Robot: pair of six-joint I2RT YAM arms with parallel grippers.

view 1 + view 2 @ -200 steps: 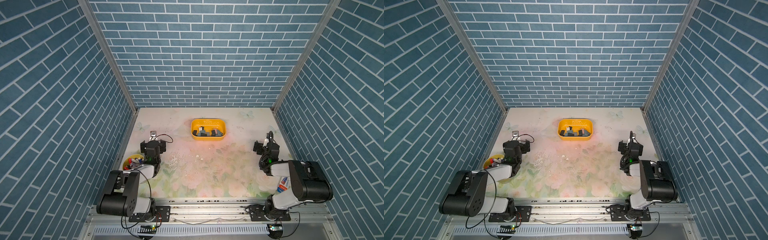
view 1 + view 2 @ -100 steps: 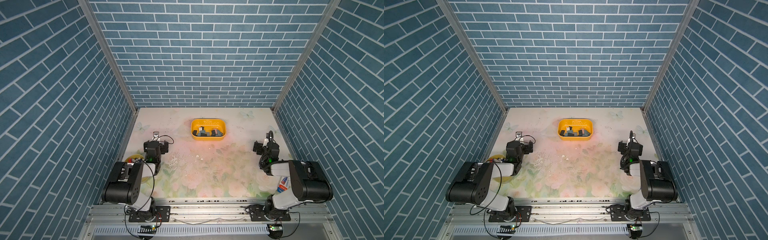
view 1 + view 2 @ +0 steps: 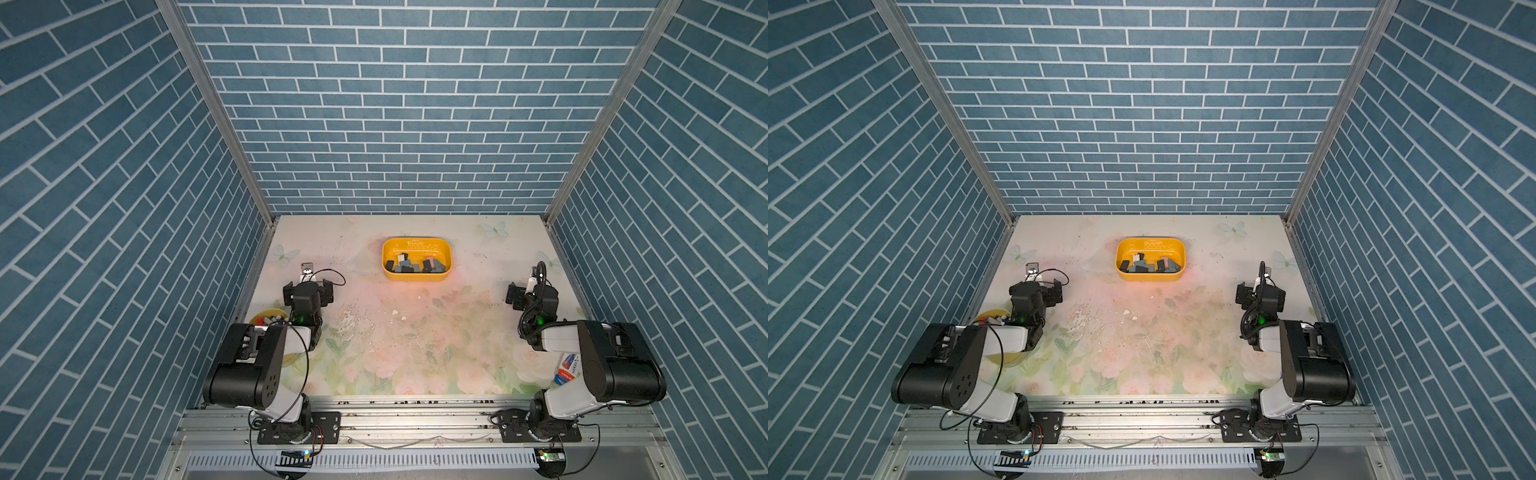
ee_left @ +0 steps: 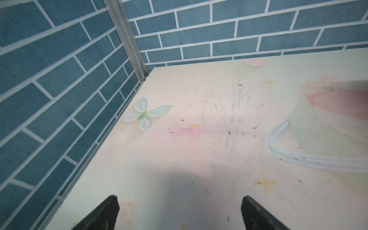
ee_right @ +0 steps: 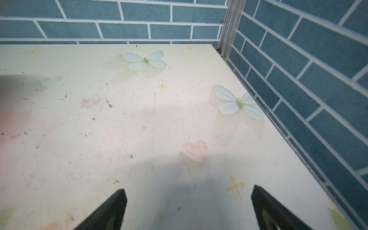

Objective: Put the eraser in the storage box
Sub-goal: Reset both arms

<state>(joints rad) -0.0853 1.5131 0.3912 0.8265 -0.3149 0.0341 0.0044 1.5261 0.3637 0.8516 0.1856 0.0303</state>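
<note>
From here I see the storage box (image 3: 417, 277) in both top views, sitting on the far middle of the flowered table (image 3: 415, 357), roughly midway between my two arms and farther out than either of them. Inside it, gathered toward the near wall, lie several small blocks, dark, grey and one pinkish, which I take to be the erasers (image 3: 405, 267); they are too small for me to count surely. My left gripper (image 3: 308, 289) hangs low over the table's left side, well apart from the box, which lies ahead of it and off to its right. Its wrist view shows the left gripper (image 4: 180, 197) with both dark fingers spread wide and only bare, scuffed tabletop between them. My right gripper (image 3: 532, 293) sits near the table's right edge, also well apart from the box, which lies ahead and to its left. In its wrist view the right gripper (image 5: 189, 188) is likewise spread wide over bare table and holding nothing. A round yellow cup of pens (image 3: 270, 318) stands just beside the left arm, partly hidden by it.
</note>
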